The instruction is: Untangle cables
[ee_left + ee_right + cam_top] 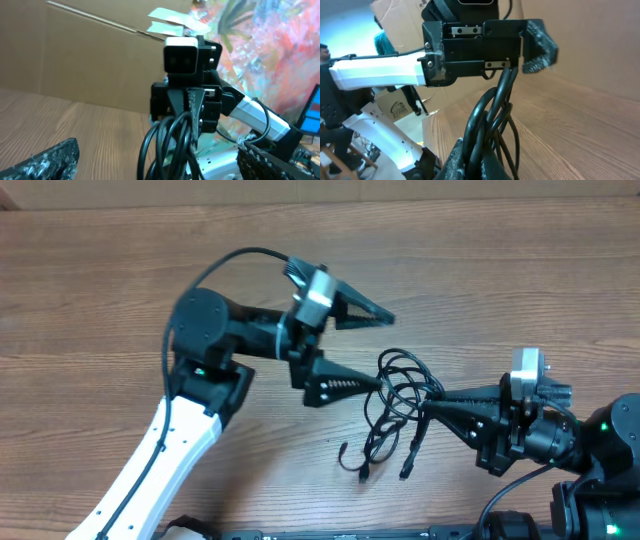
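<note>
Thin black cables (396, 392) lie bunched right of centre on the brown wood-grain tabletop (120, 270). The black right gripper (428, 402) is clamped on them. The black left gripper (386, 350) has its jaws wide apart.

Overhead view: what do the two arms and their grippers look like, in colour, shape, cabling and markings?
The left arm has a white lower link, black joints, a green light and a black cable looping to its silver wrist camera. The right arm is black, with its own green light and pale camera. The left gripper and right gripper have black, tapered fingers.
</note>
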You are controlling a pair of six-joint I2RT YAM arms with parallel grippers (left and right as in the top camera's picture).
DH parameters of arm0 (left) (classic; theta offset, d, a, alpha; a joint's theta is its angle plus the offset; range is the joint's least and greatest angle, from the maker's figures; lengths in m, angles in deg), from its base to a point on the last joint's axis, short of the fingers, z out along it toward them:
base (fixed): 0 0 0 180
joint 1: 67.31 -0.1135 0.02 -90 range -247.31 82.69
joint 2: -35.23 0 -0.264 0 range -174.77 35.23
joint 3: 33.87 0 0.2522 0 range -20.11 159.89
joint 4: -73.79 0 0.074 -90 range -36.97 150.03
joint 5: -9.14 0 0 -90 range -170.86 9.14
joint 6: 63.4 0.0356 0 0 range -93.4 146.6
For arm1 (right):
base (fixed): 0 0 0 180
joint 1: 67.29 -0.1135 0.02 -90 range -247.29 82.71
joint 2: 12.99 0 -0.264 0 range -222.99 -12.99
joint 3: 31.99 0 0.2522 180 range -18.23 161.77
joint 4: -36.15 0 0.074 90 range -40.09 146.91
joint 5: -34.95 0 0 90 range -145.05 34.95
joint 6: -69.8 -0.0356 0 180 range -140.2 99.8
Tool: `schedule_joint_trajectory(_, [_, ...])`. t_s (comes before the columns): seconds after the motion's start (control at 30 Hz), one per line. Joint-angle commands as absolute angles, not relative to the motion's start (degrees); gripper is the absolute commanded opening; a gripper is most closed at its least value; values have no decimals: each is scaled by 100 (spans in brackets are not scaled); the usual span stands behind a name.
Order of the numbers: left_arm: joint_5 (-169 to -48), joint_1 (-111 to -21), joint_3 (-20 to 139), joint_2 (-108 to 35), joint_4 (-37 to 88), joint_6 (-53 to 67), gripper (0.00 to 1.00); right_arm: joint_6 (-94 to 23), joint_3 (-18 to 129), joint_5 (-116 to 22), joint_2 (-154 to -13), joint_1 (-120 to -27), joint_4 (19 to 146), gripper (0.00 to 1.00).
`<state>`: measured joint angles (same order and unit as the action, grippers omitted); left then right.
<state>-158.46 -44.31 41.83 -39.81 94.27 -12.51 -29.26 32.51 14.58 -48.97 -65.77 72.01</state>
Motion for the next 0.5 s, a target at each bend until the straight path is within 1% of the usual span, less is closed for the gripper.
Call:
schedule_joint_trajectory(0.0, [-16474,-4641,4303,-4014,9438,-1544,100,-3038,3391,1364,-4862,-6566,7190,4])
schedule_joint_trajectory(0.13, [-17107,-4669,4303,-4014,9442,-1520,100,-2579,3391,1971,-4862,-6566,7188,4])
schedule_joint_trajectory(0.27, [-17142,-4667,4303,-4014,9453,-1518,100,-2087,3386,2693,-4862,-6566,7188,4])
schedule_joint_trajectory(0.47, [-17136,-4531,4303,-4014,9449,-1524,100,-2008,3386,2931,-4867,-6569,7156,4])
